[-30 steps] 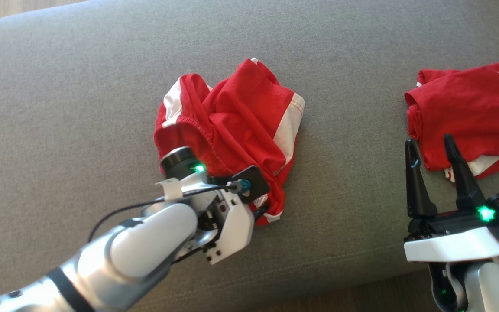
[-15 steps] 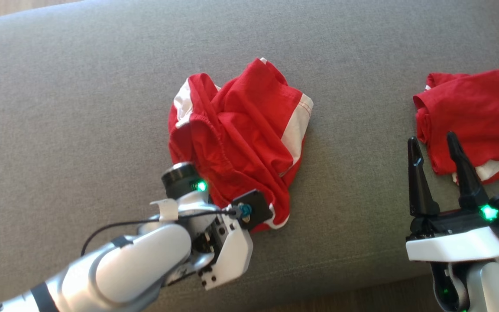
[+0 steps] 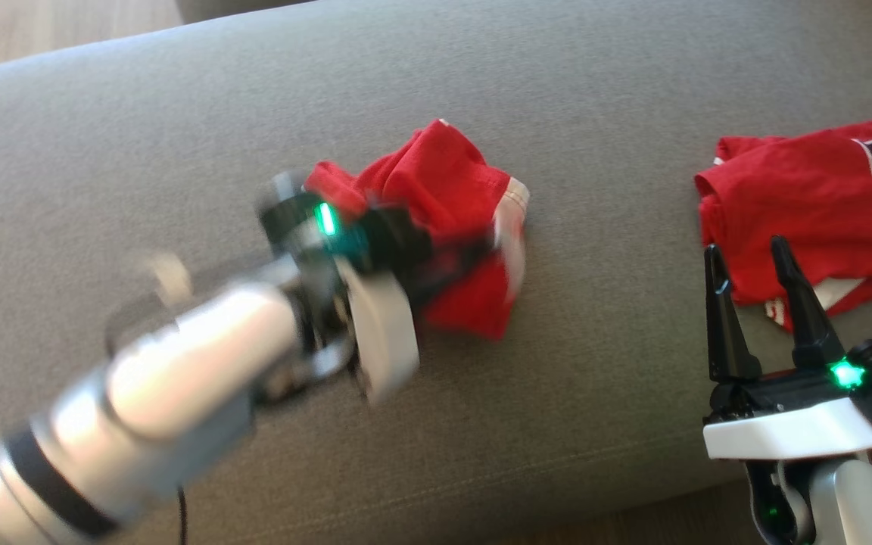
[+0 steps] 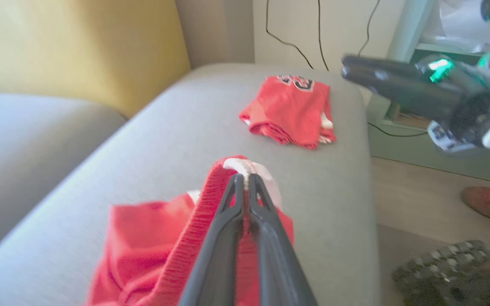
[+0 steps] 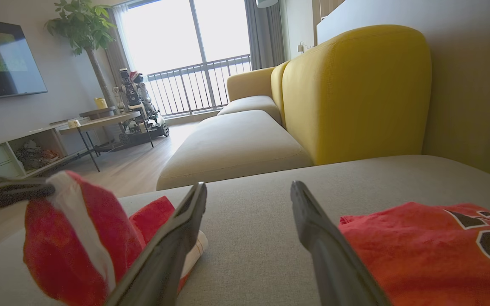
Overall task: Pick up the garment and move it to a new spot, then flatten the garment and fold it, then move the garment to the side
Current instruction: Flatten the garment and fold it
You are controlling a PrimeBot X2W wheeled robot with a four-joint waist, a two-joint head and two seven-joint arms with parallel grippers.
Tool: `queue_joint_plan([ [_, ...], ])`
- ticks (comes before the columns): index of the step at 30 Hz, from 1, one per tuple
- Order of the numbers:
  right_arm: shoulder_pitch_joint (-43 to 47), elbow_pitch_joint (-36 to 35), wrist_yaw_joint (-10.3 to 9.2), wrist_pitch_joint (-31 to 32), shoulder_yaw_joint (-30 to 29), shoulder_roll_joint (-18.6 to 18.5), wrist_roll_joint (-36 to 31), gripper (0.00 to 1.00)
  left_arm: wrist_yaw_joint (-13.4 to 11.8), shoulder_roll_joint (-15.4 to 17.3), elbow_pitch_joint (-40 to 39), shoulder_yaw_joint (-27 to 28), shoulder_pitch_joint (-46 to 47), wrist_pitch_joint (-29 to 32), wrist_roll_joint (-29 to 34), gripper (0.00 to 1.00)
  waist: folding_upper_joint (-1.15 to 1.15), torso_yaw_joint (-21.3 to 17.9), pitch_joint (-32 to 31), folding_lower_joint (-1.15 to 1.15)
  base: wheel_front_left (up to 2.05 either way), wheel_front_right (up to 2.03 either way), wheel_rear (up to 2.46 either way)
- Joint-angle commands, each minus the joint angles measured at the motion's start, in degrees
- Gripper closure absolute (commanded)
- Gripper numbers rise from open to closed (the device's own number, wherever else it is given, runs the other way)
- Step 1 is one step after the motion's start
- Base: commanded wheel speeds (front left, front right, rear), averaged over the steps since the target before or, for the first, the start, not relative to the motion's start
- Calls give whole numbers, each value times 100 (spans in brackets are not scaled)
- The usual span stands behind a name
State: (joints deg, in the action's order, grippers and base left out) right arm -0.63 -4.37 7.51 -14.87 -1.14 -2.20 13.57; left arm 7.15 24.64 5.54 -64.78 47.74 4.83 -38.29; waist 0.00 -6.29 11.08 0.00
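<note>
The garment (image 3: 443,182) is a pair of crumpled red shorts with white stripes, lying in the middle of a grey sofa seat (image 3: 179,113). My left gripper (image 4: 245,178) is shut on its red ribbed edge with a white stripe and holds that part raised off the seat, while the rest of the garment (image 4: 151,238) hangs below. In the head view the left gripper (image 3: 474,246) and its arm are blurred by motion. The right wrist view shows the lifted garment (image 5: 79,238) at lower left. My right gripper (image 3: 745,251) stands open at the seat's front edge, holding nothing.
A folded red jersey (image 3: 807,197) with dark numerals lies at the right end of the seat, just past the right gripper's fingertips. A yellow sofa back (image 5: 355,85) rises behind. Beyond the seat's end are wooden floor and a person's foot (image 4: 481,202).
My left gripper has closed on the garment's edge and swung up and away from the front, pulling the cloth into a tighter heap. The head camera has shifted slightly. The right gripper stays put.
</note>
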Motion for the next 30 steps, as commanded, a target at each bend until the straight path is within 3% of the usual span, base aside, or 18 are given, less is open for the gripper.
queue_joint_plan([
  [1, -128, -166, -2, -13, 155, -67, 53, 0, 32, 209, -142, 311, 705, -106, -53, 100, 0, -75, -17, 0, 0, 0, 0],
  [8, -113, -119, -2, -13, 123, -67, 235, 0, 33, 611, -243, -163, 2311, -441, -447, 100, 0, -353, -109, 0, 0, 0, 0],
  [12, -39, -120, -2, -13, 81, -67, 259, 0, 33, 1083, -523, -332, 2414, -484, -657, 100, 0, -351, -177, 0, 0, 0, 0],
  [14, 4, -141, -2, -13, 63, -67, 226, 0, 21, 1464, -760, -432, 2131, -442, -731, 100, 0, -307, -174, 0, 0, 0, 0],
  [16, 54, -170, -2, -13, 45, -67, 149, 0, -149, 1919, -1043, -500, 1694, -442, -810, 100, 0, -223, -126, 0, 0, 0, 0],
  [17, 54, -170, -2, -13, 45, -67, 149, 0, -149, 1919, -1043, -500, 1694, -442, -810, 100, 0, -223, -126, 0, 0, 0, 0],
  [21, 184, -91, -2, -13, 125, -67, 29, 0, -844, 2792, -1384, -465, 560, -929, -1211, 100, 0, 86, 37, 0, 0, 0, 0],
  [23, 274, 179, -2, -13, 550, -67, 181, 0, -1108, 3056, -1356, -449, 21, -1267, -1485, 100, 0, 283, 128, 0, 0, 0, 0],
  [26, 290, 627, -2, -13, 948, -67, 460, 0, -1292, 3121, -1169, -270, -640, -1776, -2080, 100, 0, 518, 258, 0, 0, 0, 0],
  [30, 41, 1180, -2, -13, 1169, -67, 646, 0, -1373, 2934, -731, 167, -1150, -1968, -2334, 100, 0, 729, 387, 0, 0, 0, 0],
])
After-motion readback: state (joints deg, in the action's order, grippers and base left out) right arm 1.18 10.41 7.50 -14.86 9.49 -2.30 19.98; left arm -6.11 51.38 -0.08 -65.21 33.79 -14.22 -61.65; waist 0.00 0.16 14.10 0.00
